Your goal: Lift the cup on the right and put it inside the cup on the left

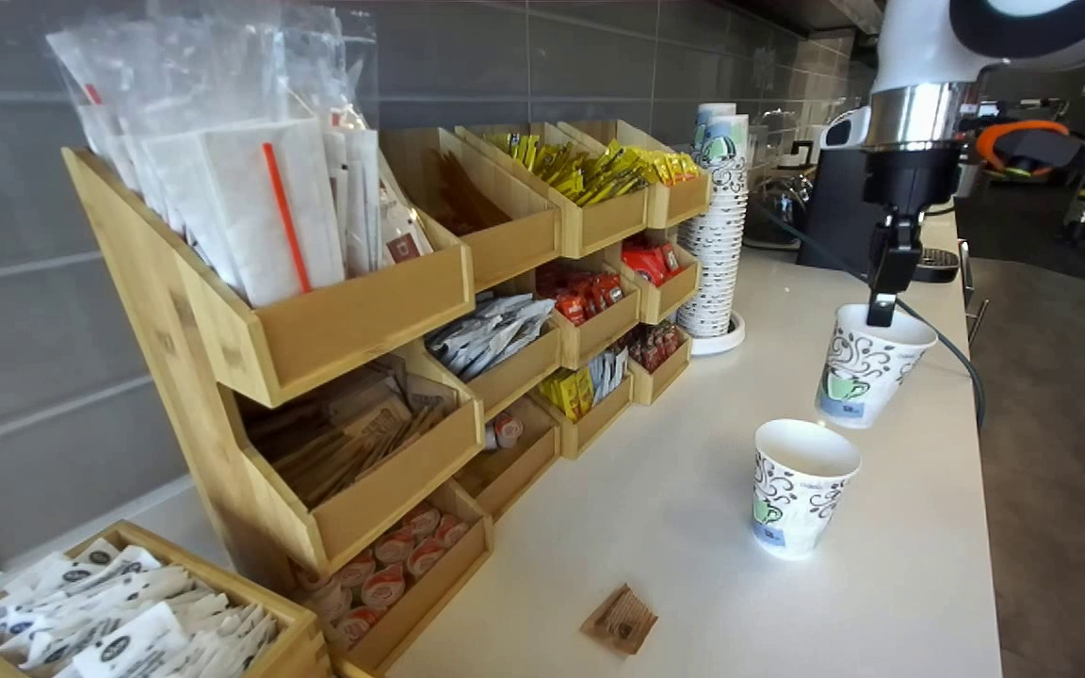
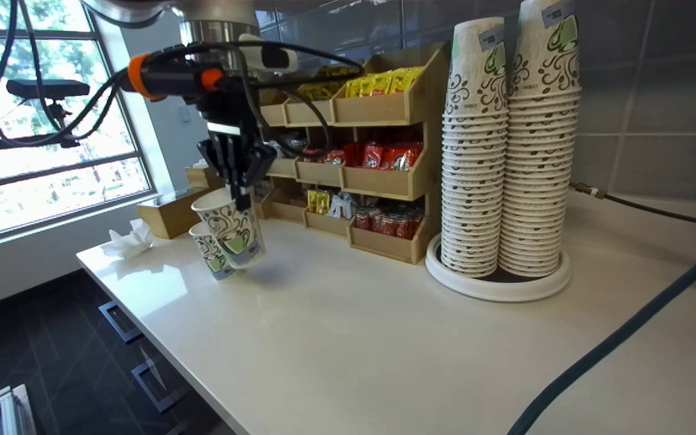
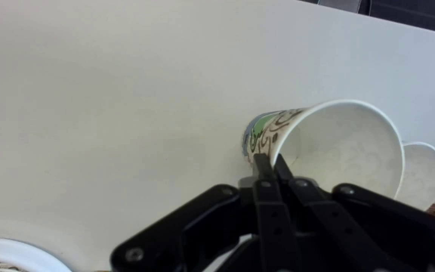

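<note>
Clearly pinching: gripper nearly closed on rim of tilted paper cup, one fingertip inside, one outside.

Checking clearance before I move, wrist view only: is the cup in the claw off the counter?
Observer: Yes. In an exterior view the held cup hangs with its base above the counter.
Operator: What's the other cup resting on? Base is hidden here.
Observer: The counter. It stands upright on it in both exterior views.
Operator: And the tray, lower left here, mostly cut off: what does it carry?
Observer: Two tall cup stacks, side by side, in an exterior view.
</note>
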`<act>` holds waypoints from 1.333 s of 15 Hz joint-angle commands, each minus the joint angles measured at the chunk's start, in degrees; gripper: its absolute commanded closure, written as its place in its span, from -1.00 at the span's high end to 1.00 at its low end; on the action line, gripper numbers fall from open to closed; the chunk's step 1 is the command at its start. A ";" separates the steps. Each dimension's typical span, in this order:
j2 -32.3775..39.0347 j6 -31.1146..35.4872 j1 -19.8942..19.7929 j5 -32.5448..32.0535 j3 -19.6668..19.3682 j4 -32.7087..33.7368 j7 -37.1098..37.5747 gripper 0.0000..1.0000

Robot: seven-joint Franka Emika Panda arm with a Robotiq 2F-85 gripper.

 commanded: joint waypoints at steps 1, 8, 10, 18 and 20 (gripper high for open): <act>-2.49 -8.69 0.51 -0.06 1.49 5.00 1.31 -0.98; -1.38 -18.35 3.57 1.28 5.29 11.94 3.28 -0.98; -0.35 -19.84 4.70 1.73 6.25 12.94 3.80 -0.98; 3.65 -17.44 7.17 5.26 8.15 13.47 2.88 -0.98; 5.06 -15.45 7.03 5.67 8.41 13.66 3.34 -0.98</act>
